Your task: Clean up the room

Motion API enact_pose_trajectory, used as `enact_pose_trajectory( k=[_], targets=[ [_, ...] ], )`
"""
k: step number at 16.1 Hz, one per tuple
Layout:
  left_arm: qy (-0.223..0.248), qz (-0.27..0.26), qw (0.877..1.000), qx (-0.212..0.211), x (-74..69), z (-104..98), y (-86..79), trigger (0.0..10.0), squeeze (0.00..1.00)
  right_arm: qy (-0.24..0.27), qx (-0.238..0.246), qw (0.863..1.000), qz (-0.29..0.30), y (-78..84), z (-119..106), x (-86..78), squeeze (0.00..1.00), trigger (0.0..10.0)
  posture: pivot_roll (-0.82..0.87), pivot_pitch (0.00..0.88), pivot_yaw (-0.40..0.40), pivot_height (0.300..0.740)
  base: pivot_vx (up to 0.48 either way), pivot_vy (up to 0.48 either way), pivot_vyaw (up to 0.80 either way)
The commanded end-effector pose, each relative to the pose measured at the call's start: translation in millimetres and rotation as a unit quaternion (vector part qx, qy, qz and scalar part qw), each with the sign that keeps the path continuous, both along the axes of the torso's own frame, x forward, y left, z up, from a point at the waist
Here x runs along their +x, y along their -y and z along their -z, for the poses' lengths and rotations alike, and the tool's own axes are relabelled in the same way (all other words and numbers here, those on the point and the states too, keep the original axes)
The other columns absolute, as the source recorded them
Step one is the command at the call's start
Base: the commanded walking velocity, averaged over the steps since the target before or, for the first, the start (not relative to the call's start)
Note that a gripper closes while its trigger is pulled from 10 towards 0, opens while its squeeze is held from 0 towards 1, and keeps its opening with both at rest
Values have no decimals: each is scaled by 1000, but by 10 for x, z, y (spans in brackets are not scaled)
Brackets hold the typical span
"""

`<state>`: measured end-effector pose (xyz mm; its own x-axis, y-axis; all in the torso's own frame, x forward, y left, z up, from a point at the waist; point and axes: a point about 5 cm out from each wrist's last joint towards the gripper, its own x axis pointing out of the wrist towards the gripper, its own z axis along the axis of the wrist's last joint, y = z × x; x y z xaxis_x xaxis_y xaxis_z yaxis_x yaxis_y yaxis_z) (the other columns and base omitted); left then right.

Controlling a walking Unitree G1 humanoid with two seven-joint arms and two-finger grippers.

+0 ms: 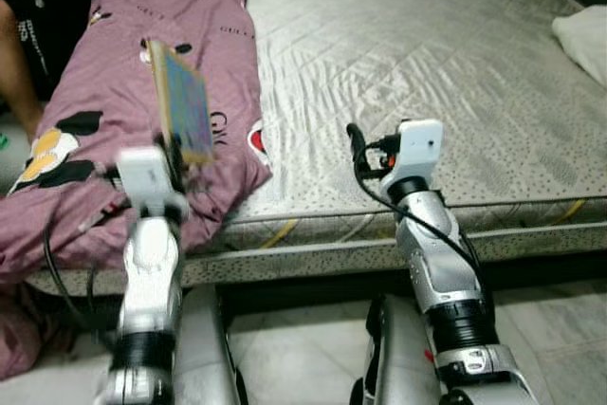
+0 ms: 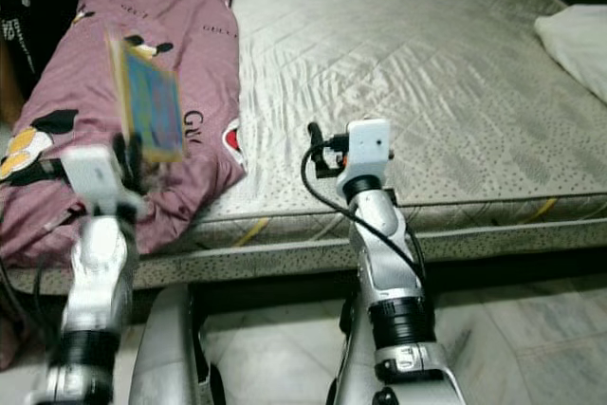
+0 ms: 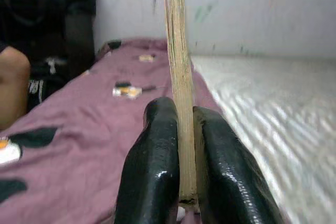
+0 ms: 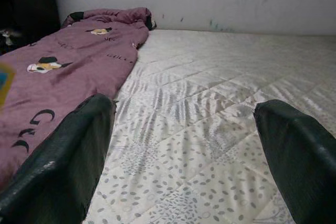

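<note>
A thin blue-covered book [image 1: 182, 103] stands upright above the purple cartoon-print blanket [image 1: 142, 64] at the bed's left side. My left gripper [image 1: 171, 166] is shut on the book's lower edge; in the left wrist view both black fingers [image 3: 157, 161] pinch the book's page edge [image 3: 181, 77]. My right gripper [image 1: 358, 147] hovers over the mattress [image 1: 427, 64] near its front edge, open with nothing between its fingers [image 4: 68, 166].
A person's leg [image 1: 17, 64] and dark clothing show at the far left beside the bed. A white pillow [image 1: 586, 37] lies at the mattress's right edge. Pale tiled floor [image 1: 303, 348] lies below the bed frame.
</note>
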<state>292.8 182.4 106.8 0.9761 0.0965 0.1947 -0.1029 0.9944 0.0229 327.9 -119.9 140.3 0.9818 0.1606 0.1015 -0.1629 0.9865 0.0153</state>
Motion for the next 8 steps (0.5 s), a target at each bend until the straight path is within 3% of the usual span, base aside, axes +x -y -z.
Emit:
enact_pose_trajectory(
  k=[1, 3, 5, 8],
  targets=[
    [34, 4, 999, 19, 15, -187, 9, 10000, 0, 8, 6, 1000, 4, 21, -55, 36, 0, 10000, -62, 0, 12, 599, 0, 0, 0],
    [18, -2, 999, 44, -96, -189, -57, 10000, 0, 9, 8, 1000, 6, 46, -62, 59, 0, 10000, -56, 0, 11, 634, 0, 0, 0],
    [10, -11, 999, 48, -78, -202, -93, 10000, 0, 6, 12, 1000, 12, 61, -51, 68, 0, 10000, -53, 0, 14, 649, 0, 0, 0],
    [2, -8, 999, 33, -40, -286, 12, 10000, 0, 6, 18, 1000, 18, 41, -31, 65, 0, 10000, -55, 0, 22, 684, 0, 0, 0]
  ],
)
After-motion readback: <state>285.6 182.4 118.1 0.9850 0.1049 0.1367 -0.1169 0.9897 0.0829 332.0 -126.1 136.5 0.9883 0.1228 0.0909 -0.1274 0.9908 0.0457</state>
